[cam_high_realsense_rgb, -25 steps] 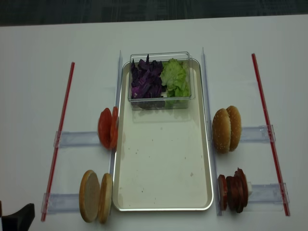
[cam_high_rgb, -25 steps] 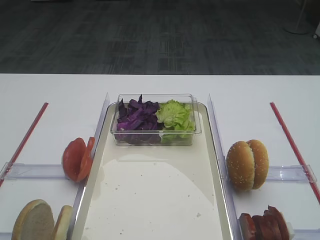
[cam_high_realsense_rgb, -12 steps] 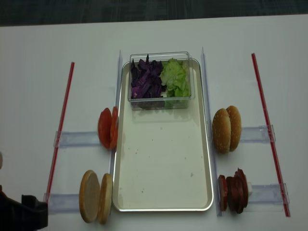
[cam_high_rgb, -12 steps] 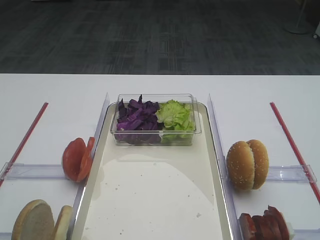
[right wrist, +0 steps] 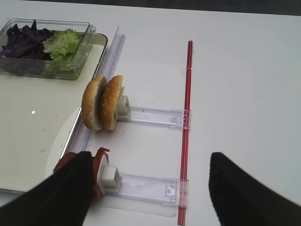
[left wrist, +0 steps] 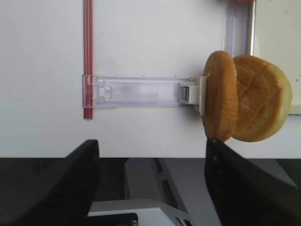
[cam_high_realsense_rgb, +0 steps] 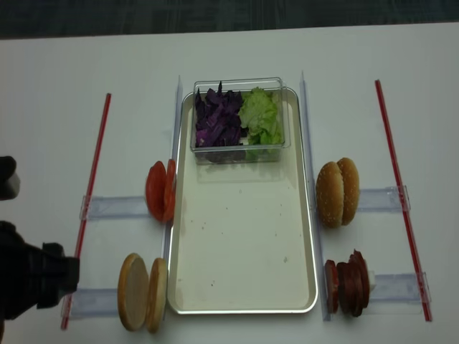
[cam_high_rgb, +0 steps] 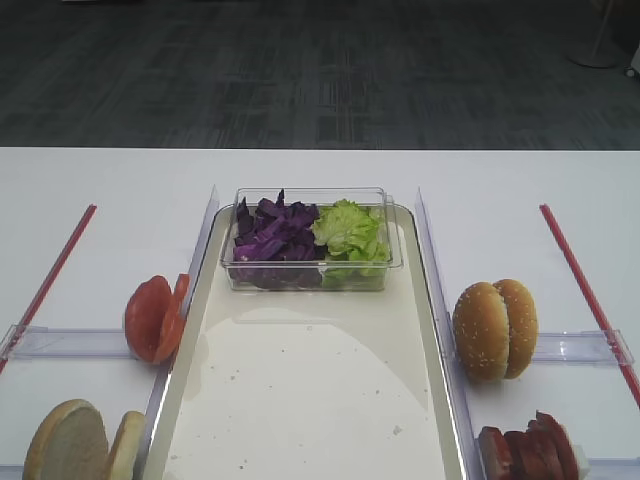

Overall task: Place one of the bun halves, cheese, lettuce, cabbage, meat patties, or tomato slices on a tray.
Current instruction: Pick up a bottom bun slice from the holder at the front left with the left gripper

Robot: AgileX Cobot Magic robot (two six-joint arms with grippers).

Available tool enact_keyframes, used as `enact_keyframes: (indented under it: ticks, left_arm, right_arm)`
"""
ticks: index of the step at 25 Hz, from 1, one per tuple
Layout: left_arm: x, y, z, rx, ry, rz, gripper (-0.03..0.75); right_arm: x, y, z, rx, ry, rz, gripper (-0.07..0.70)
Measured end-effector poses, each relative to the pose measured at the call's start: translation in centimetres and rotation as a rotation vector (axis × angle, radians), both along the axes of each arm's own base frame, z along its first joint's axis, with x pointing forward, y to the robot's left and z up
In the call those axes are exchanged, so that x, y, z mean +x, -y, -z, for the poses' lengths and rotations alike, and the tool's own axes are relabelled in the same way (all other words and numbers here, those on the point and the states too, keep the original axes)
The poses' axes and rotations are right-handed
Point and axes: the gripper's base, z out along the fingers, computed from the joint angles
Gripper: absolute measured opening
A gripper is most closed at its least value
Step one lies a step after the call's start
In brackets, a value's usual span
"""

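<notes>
Showing no legible brand, label or writing, the views present a rectangular metal tray (cam_high_realsense_rgb: 244,251) on a white table (cam_high_rgb: 110,190). A clear plastic container (cam_high_rgb: 308,240) at the tray's far end holds shredded purple cabbage (cam_high_rgb: 272,232) on the left and green lettuce (cam_high_rgb: 350,230) on the right. Upright in clear plastic holders just beside the tray stand red tomato slices (cam_high_realsense_rgb: 161,190) and pale cut-side bun halves (cam_high_realsense_rgb: 143,292) on the left, sesame-topped bun halves (cam_high_realsense_rgb: 338,192) and dark meat patties (cam_high_realsense_rgb: 348,284) on the right. Two red strips (cam_high_realsense_rgb: 91,193) flank the layout. Nothing lies on the tray's bare floor. The left gripper (left wrist: 150,160), seen in its wrist view, has its dark fingers (left wrist: 70,179) spread wide and empty over the table edge, near the pale bun halves. The right gripper (right wrist: 146,188) likewise stands spread and empty, near the patties. Only the overhead view shows the dark left arm (cam_high_realsense_rgb: 29,279) at its left edge; the front view shows neither arm.
</notes>
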Motion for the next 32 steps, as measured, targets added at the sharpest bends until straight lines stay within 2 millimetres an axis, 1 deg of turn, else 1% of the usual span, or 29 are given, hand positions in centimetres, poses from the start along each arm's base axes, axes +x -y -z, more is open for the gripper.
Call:
enact_keyframes:
  ticks: [7, 11, 19, 22, 25, 32]
  left_arm:
    - [3.5, 0.6, 0.1, -0.039, -0.111, -0.007, 0.454]
    - [4.9, 0.8, 0.5, -0.052, -0.162, -0.01, 0.454]
    - [6.0, 1.0, 1.4, -0.055, -0.208, 0.032, 0.454]
    - [7.5, 1.0, 1.6, -0.044, -0.239, 0.037, 0.454]
    - [8.4, 0.9, 1.6, -0.028, -0.245, 0.042, 0.454]
    - [9.1, 1.0, 1.5, -0.028, -0.241, 0.04, 0.454]
  right_arm:
    - [0.0, 0.0, 0.0, 0.0, 0.0, 0.0, 0.537]
    - [0.0, 0.0, 0.0, 0.0, 0.0, 0.0, 0.537]
    - [0.0, 0.0, 0.0, -0.002, 0.0, -0.001, 0.537]
    - [0.0, 0.0, 0.0, -0.002, 0.0, -0.001, 0.537]
    - [0.0, 0.0, 0.0, -0.002, 0.0, -0.001, 0.537]
    - [0.0, 0.0, 0.0, -0.002, 0.0, -0.001, 0.537]
